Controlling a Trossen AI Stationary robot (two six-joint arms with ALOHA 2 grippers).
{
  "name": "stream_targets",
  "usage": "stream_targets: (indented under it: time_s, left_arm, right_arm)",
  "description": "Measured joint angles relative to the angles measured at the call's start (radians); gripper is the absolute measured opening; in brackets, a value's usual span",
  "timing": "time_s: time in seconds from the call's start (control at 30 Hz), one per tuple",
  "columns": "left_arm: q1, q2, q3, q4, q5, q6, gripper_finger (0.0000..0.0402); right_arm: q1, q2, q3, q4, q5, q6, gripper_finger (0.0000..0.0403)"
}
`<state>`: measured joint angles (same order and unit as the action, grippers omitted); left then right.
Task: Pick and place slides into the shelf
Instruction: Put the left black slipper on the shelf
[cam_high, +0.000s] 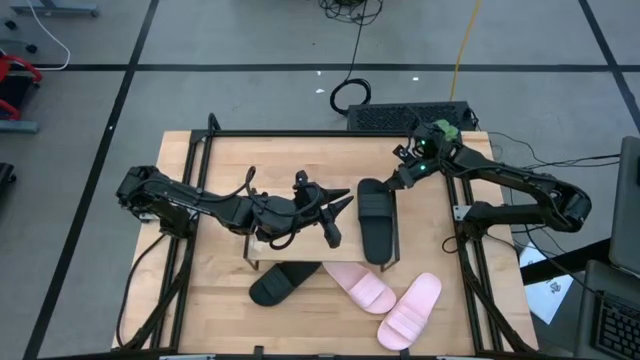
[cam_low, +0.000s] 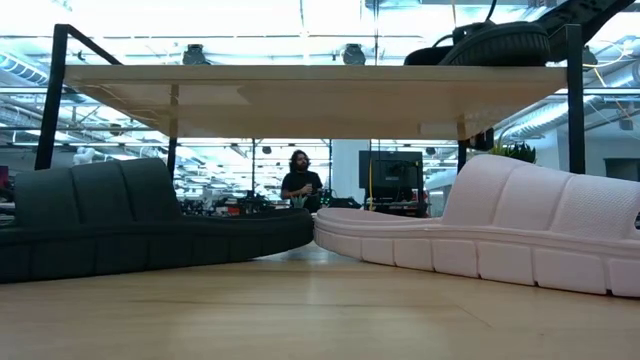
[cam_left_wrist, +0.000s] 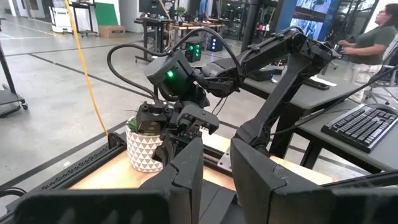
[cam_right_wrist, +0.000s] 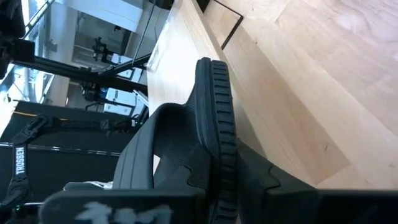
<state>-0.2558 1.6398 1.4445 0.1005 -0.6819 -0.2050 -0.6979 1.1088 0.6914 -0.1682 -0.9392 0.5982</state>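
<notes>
The shelf (cam_high: 345, 172) stands mid-table; the low view shows its board (cam_low: 300, 100) from below. One black slide (cam_high: 377, 228) lies along the right part of the shelf top, and my right gripper (cam_high: 390, 183) is shut on its far end. My left gripper (cam_high: 335, 218) hovers open over the shelf's middle, holding nothing, its fingers (cam_left_wrist: 186, 168) pointing toward the right arm. On the table in front of the shelf lie a second black slide (cam_high: 278, 285) and two pink slides (cam_high: 362, 287) (cam_high: 410, 312), soles down. My right gripper pinches the black slide's sole (cam_right_wrist: 219, 149) between its two fingers at the slide's far end, close to the strap (cam_right_wrist: 158, 146). The fingers come from the table's far right, slanting slightly down, across the slide. The slide lies sole toward the shelf top (cam_right_wrist: 280, 93).
A white patterned plant pot (cam_left_wrist: 144, 149) sits at the table's far right corner, and a keyboard beyond its near right side. Black frame rails (cam_high: 190, 200) run along both table sides. A person (cam_low: 300, 180) stands far behind. Bare wood (cam_high: 210, 300) lies at the near left.
</notes>
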Motion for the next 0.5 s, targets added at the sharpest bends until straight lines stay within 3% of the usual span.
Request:
stream_targets:
  time_s: [0.5]
  left_arm:
    - [0.0,0.0,0.0,0.0,0.001,0.0,0.0081]
  right_arm:
    - [0.001,0.002,0.0,-0.07,0.071,-0.092,0.0028]
